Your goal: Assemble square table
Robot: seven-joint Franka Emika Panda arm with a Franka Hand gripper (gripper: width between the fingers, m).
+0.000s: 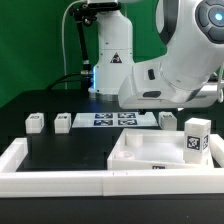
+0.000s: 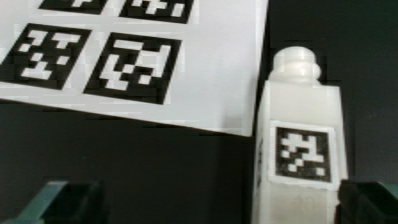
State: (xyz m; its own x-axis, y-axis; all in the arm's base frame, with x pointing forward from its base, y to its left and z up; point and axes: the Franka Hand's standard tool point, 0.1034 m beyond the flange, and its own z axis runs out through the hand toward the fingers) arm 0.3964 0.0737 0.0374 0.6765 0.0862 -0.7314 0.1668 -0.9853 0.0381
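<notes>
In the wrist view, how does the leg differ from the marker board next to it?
The marker board is a thin flat sheet; the leg is a chunky block. The marker board shows several tags, the leg only one. Both are white with black-and-white tags and lie on the black surface.

No words, brand names or numbers can be read. The only markings are square black-and-white coded tags. In the exterior view the marker board (image 1: 110, 119) carries four of them; the wrist view shows parts of four on the same marker board (image 2: 125, 50). One tag sits on a white table leg (image 2: 299, 150) in the wrist view. An upright leg (image 1: 195, 138) at the exterior view's right bears another tag, blurred
</notes>
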